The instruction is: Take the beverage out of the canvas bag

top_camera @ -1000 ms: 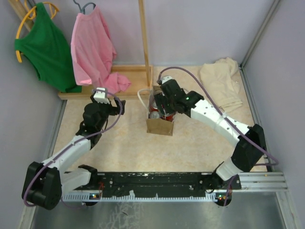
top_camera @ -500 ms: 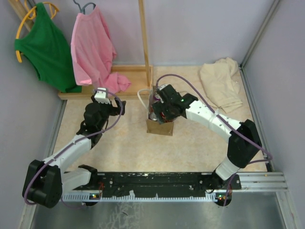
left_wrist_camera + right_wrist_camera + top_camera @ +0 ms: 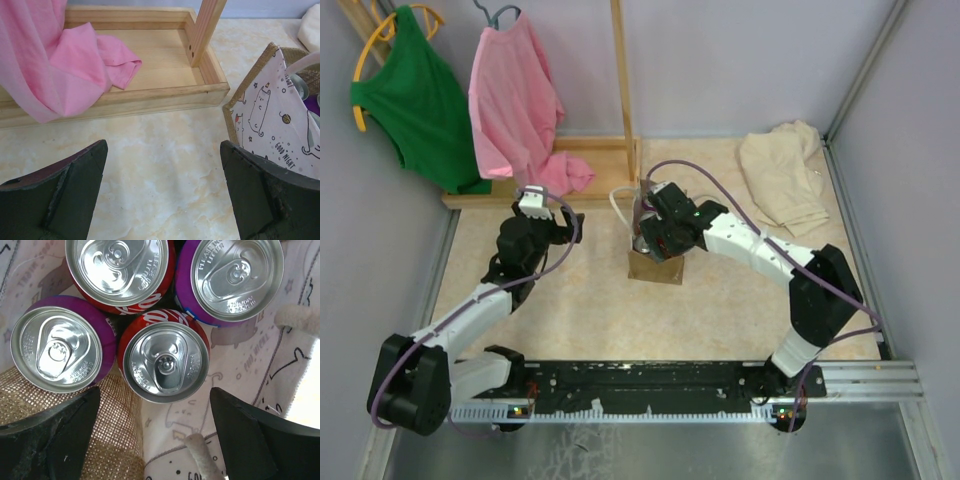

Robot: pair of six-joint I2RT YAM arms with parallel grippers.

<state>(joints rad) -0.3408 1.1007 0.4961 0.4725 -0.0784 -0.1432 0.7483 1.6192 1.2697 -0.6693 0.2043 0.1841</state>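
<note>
The tan canvas bag (image 3: 654,262) stands upright mid-table, its white printed lining (image 3: 240,365) showing from above. Inside stand several beverage cans: two red ones (image 3: 165,362) (image 3: 120,270) and two purple ones (image 3: 55,350) (image 3: 230,277). My right gripper (image 3: 655,232) (image 3: 155,440) is open, hovering over the bag's mouth, its fingers either side of the nearer red can but above it. A white loop handle (image 3: 202,455) lies between the fingers. My left gripper (image 3: 565,218) (image 3: 162,195) is open and empty, left of the bag (image 3: 272,110).
A wooden rack base (image 3: 590,165) with an upright post (image 3: 623,80) stands behind the bag. A pink shirt (image 3: 515,100) and a green shirt (image 3: 410,90) hang at back left. A cream cloth (image 3: 780,175) lies at back right.
My right gripper has moved down over the bag's opening. The left arm has stayed still.
</note>
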